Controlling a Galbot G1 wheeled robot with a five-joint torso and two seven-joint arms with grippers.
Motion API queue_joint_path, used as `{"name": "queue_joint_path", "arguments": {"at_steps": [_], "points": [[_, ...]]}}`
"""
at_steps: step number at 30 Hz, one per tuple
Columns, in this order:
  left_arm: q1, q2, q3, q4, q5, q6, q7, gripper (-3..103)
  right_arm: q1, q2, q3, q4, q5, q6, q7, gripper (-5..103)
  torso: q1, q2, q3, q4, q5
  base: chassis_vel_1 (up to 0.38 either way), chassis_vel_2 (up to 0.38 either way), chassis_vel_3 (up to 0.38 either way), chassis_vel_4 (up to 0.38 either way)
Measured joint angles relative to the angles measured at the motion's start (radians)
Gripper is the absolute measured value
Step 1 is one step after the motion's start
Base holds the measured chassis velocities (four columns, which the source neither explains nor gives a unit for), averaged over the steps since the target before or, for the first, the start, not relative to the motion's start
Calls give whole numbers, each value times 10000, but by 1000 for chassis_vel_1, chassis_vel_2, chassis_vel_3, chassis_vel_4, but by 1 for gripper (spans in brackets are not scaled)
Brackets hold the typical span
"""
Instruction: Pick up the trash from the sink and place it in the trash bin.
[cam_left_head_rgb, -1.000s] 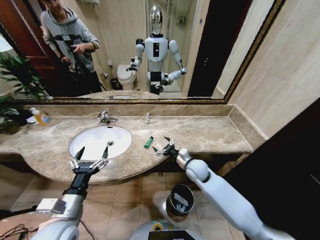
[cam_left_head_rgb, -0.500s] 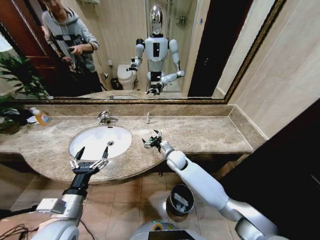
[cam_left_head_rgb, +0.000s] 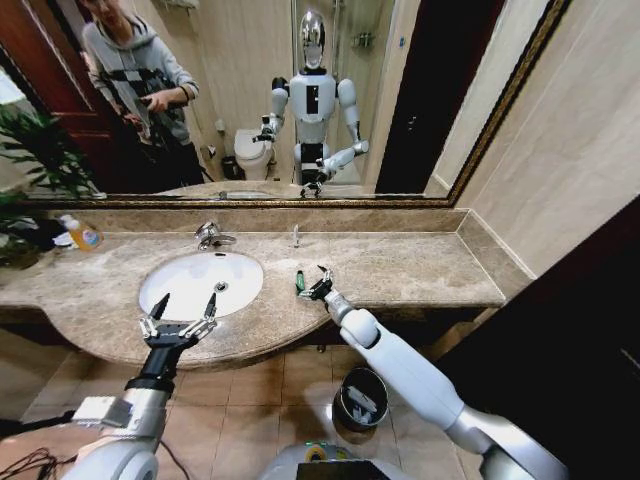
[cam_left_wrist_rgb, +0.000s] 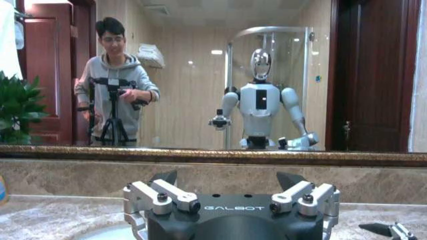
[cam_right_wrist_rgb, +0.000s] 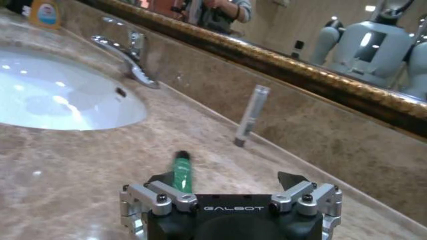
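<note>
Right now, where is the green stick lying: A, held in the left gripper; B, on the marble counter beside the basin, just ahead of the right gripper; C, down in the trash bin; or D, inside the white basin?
B: the green stick lies flat on the marble counter, outside the sink, with the open right gripper right at it.

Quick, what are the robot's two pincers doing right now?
Left pincer: open, empty, at the sink's front rim.
Right pincer: open, at the green stick on the counter, not gripping it.
</note>
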Motion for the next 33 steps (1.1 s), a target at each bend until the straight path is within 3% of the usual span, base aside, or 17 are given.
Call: {"name": "queue_joint_path", "arguments": {"at_steps": [9,13,16,31,33], "points": [[0,0,0,0,0,0,0,100,-209,-1,-55,14,97,282,-161,103,0,0,0,0,1,0,0,0,0],[0,0,0,0,0,0,0,100,-242,28,-128,11,193,366,-237,96,0,0,0,1,1,0,0,0,0],[0,0,0,0,0,0,0,100,-200,6,-211,11,263,369,-299,100,0,0,1,0,1,0,0,0,0],[0,0,0,0,0,0,0,100,1107,49,-1166,-843,613,348,-665,102,0,0,1,1,0,0,0,0,0],[0,0,0,0,0,0,0,100,1230,31,-1197,-991,743,342,-772,95,0,0,1,1,0,0,0,0,0]]}}
